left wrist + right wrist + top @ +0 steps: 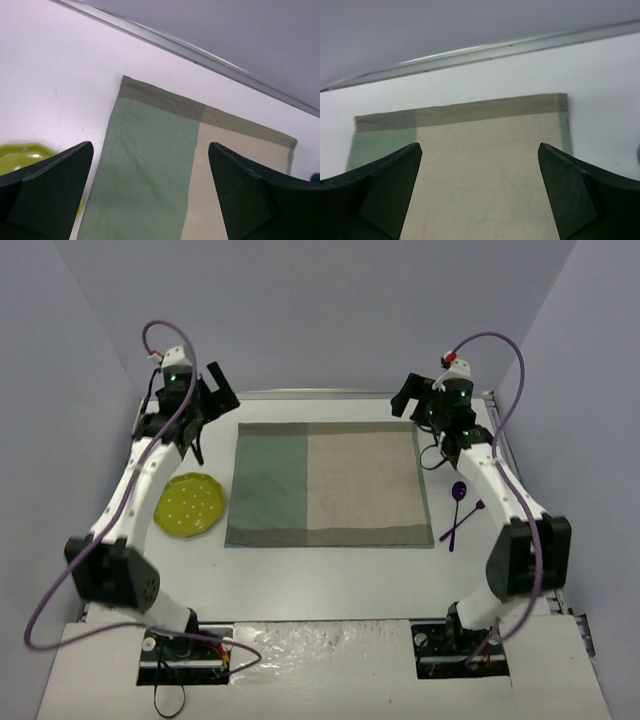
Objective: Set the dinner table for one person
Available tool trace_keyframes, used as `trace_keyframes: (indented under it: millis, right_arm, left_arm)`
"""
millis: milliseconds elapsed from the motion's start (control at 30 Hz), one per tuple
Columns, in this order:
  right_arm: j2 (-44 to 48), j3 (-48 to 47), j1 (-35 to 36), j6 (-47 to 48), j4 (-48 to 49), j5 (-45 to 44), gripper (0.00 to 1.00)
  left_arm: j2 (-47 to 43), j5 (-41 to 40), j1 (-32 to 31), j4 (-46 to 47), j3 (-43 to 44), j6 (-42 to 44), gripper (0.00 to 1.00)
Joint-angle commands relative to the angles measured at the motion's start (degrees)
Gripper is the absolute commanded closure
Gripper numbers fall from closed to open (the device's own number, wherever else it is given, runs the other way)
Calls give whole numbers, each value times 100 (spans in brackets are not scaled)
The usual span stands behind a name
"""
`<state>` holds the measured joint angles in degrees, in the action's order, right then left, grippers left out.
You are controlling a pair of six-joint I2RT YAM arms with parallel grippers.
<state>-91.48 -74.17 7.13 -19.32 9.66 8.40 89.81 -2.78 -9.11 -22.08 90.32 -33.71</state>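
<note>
The table (330, 580) is a big, flat, smooth white board with a thin shiny metal rail along its far edge. It lies under both arms and fills most of the top view, and looks a bit longer from left to right. A soft cloth mat (325, 485), green and beige, lies flat in the middle with its long side going the same way. A round yellow-green plate (190, 504) with pale dots sits just left of the mat. A thin purple spoon (458, 492) lies to the right. The left gripper (150, 145) and right gripper (479, 146) hang over the far corners of the mat, fingers spread wide, holding nothing.
</note>
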Motion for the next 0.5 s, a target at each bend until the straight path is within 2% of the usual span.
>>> trace_keyframes:
  millis: [0,133,200,333,467]
  right_arm:
    - [1136,654,396,-53,694,-198,0]
    - [2113,1665,574,-329,1366,-5,0]
    - [2627,2167,593,-414,1582,155,0]
    - [3369,2675,767,-743,1605,31,0]
    - [3307,2620,993,-628,1249,477,0]
  left_arm:
    - [-1540,-370,413,-141,-1470,-282,3]
    - [-2882,-586,1279,-525,-2744,-536,3]
    - [-3265,-741,1556,-770,-3234,-520,3]
    - [-3354,-1254,1699,-1374,-3633,-522,3]
    - [-3074,-651,2386,-1169,-4210,-746,3]
